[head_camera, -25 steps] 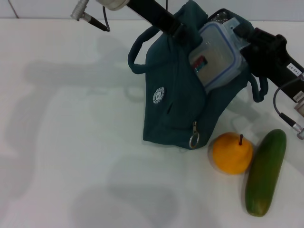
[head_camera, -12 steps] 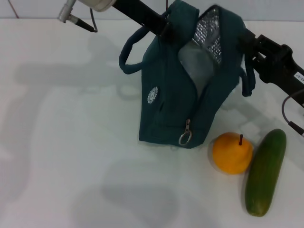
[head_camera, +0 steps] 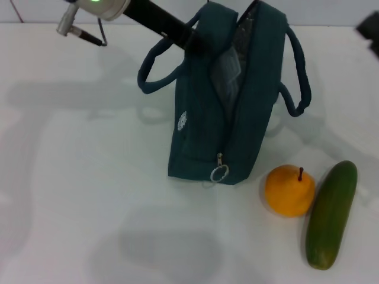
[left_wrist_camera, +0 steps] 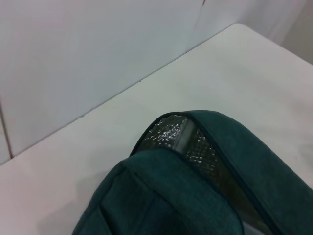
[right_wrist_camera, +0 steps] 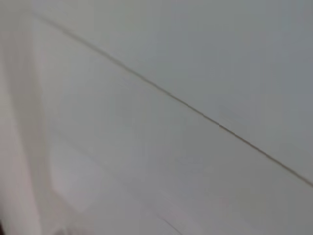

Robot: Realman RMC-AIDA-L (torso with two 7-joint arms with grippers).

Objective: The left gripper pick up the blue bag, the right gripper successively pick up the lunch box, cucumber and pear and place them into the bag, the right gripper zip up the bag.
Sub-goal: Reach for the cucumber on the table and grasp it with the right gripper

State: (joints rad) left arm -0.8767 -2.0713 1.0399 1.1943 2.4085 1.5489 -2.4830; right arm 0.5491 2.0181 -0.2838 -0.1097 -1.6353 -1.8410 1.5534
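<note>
The blue bag [head_camera: 249,118] stands upright on the white table, its mouth open and its foil lining showing. My left gripper [head_camera: 190,39] is shut on the bag's top edge and holds it up. The lunch box [head_camera: 225,70] sits inside the bag, and only a pale clear part shows through the opening. The left wrist view shows the bag's open mouth [left_wrist_camera: 215,161]. The pear [head_camera: 289,190] and the cucumber [head_camera: 331,214] lie side by side to the right of the bag. Only a black bit of my right gripper [head_camera: 369,26] shows at the far right edge.
The bag's zipper ring pull [head_camera: 219,173] hangs low on its front end. One loop handle [head_camera: 155,66] sticks out left and the other [head_camera: 299,77] right. The right wrist view shows only a pale wall.
The lunch box has gone from my right gripper down into the bag. The right arm has drawn back up and right, almost out of view. The bag has shifted left and stands straighter.
</note>
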